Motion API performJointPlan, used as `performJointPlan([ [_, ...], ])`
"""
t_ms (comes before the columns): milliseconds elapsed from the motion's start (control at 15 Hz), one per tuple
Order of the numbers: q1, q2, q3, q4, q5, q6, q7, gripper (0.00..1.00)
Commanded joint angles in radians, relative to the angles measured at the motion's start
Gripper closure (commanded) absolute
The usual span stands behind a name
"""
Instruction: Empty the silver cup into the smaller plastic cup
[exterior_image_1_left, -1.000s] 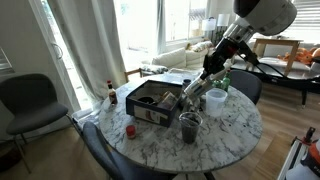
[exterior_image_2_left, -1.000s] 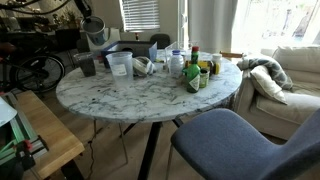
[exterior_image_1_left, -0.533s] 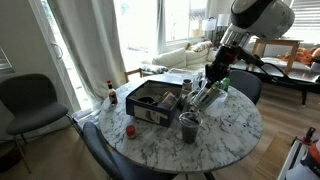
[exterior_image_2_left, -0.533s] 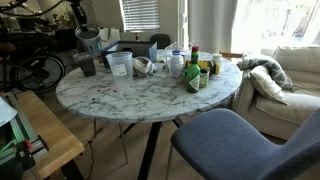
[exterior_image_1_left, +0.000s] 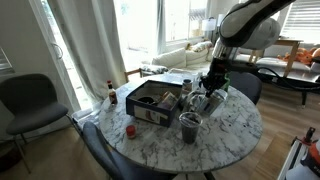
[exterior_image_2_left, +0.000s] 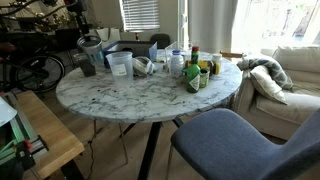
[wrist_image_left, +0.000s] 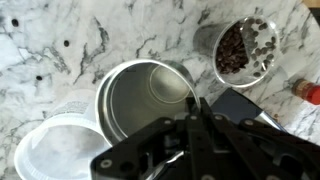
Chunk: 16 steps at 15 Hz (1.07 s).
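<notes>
Gripper (wrist_image_left: 197, 108) clamps the rim of the silver cup (wrist_image_left: 145, 100), which is tilted and empty. Smaller plastic cup (wrist_image_left: 245, 50) stands beside it near the table (wrist_image_left: 60, 40) edge, holding dark pieces.

Arm angled down, gripper (wrist_image_left: 196, 108) clamped on the silver cup (wrist_image_left: 140, 95) rim.

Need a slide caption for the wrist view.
Pincer grips the rim of the tilted, empty silver cup; the smaller plastic cup beside it holds dark pieces.
</notes>
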Motion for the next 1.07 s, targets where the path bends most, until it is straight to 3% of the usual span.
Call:
performJointPlan([
  [0, -0.066, 0.075, 0.082, 0.0, -0.106, 0.071, 0.125, 0.99],
  [133, -0.097, 0.11, 0.118, 0.0, -0.163, 0.085, 0.189, 0.99],
  [200, -0.022, 0.134, 0.041, 0.0, -0.242, 0.089, 0.257, 0.99],
  [400, -0.01, 0.185, 0.032, 0.007, -0.353, 0.07, 0.358, 0.99],
  [1000, 0.053, 0.295, -0.022, 0.034, -0.507, 0.084, 0.498, 0.99],
])
